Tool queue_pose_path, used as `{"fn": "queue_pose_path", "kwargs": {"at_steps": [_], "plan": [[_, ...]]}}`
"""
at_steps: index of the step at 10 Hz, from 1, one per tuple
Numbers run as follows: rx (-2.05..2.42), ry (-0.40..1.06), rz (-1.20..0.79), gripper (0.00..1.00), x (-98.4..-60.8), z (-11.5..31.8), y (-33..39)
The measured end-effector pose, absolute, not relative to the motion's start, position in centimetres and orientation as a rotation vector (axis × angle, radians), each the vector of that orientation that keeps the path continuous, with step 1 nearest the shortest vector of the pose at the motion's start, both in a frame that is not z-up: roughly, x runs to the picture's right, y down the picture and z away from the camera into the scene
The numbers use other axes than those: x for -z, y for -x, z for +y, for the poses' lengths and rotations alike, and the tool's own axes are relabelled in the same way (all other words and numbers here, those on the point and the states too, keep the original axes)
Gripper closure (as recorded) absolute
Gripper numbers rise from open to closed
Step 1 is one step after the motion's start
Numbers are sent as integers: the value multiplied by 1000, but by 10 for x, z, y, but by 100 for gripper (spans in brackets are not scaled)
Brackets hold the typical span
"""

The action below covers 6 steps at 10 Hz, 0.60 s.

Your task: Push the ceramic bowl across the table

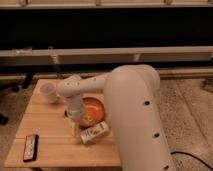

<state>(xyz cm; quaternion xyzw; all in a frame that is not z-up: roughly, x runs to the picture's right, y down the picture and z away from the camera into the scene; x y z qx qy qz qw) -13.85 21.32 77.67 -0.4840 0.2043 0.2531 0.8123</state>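
The ceramic bowl (pixel 93 109) is glossy orange with a paler speckled inside. The counter (pixel 50 142) is light planked wood. The white arm has its claw (pixel 73 125) at the bowl's left. Far left, a translucent white cup (pixel 49 92); near left, a black remote (pixel 31 147).

The worktop (pixel 47 145), a small light-wood surface with a planked top, carries the ceramic bowl (pixel 95 107), glossy orange with a paler speckled inside, near its right part; the big white arm (pixel 132 115) reaches in from the lower right and partly hides the bowl; the gripper (pixel 75 122) points down at the bowl's left edge, just beside or touching it; a white cup (pixel 49 92) stands near the back left corner; a small white-labelled bottle (pixel 95 133) lies just in front of the bowl; a dark remote-like object (pixel 31 147) lies at the front left.
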Motion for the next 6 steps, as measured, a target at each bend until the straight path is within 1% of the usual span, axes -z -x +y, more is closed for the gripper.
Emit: {"fn": "queue_pose_path", "kwargs": {"at_steps": [3, 6], "plan": [[-539, 1024, 431, 35, -776, 209, 130], [-541, 1016, 421, 35, -766, 213, 118]]}}
